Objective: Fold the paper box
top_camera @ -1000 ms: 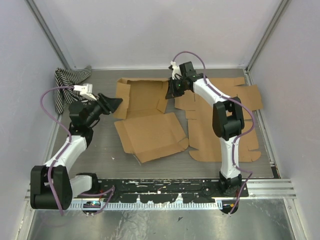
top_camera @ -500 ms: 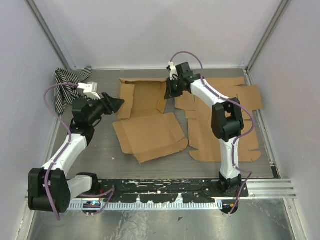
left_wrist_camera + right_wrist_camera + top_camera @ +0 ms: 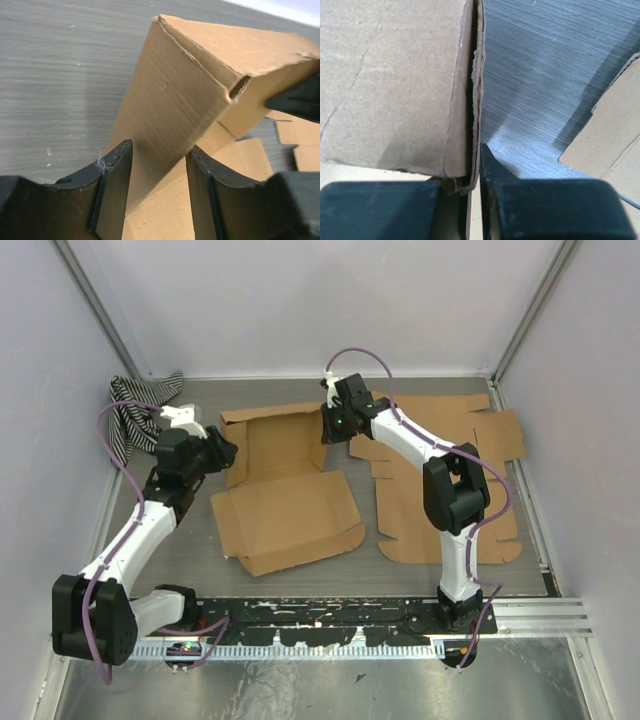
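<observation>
Back wall point(image 3: 320, 300) plain, pale lavender-white; left wall point(image 3: 40, 390) and right wall point(image 3: 600, 440) same tone, closing in work area. Grey metal corner posts point(image 3: 100, 310) slant up at both far corners. Tabletop point(image 3: 200, 540) brushed grey metal, fine straight grain. Black mounting rail point(image 3: 330, 612) along near edge, ribbed aluminium strip point(image 3: 540, 615) beside it. Light soft, even; shadows faint.

Right gripper point(image 3: 471, 186) clamped on paper box point(image 3: 395, 85) wall edge; grey table point(image 3: 535, 75) beside

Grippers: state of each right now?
Left gripper: open, fingers either side of a paper box wall.
Right gripper: shut on the paper box's wall edge.
</observation>
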Robot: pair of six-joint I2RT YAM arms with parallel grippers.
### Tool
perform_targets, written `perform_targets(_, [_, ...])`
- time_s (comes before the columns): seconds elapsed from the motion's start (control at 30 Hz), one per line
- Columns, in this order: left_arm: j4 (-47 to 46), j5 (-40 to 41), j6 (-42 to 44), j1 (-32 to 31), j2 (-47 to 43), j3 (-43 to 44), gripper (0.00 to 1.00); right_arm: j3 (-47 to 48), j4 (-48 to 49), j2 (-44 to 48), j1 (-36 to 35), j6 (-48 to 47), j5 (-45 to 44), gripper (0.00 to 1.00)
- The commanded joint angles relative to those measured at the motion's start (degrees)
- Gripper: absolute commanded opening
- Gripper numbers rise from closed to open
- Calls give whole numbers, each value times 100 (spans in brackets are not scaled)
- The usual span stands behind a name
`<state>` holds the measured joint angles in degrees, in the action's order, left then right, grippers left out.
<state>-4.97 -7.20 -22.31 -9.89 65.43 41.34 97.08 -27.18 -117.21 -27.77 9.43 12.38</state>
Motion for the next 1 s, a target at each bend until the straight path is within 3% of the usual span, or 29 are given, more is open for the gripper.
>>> perform_targets(0.0, [491,972,260,-46,64,138,52,-215,-82,391,-202,52,-244,2])
perform_targets(0.23, [543,1374,255,-64,359,131,43,-392,-33,584,-386,102,-332,2])
perform_targets(0.53, [955,2208,334,-168,480,335,15,-406,-263,651,-765,353,-771,1])
perform_targets(0.67, [1368,3176,456,-403,650,549,1,-365,-466,662,-932,610,-1206,1])
perform_targets(0.97, [1816,5677,941,-1256,1482,864,0,-406,-701,646,-1010,1172,-1848,1])
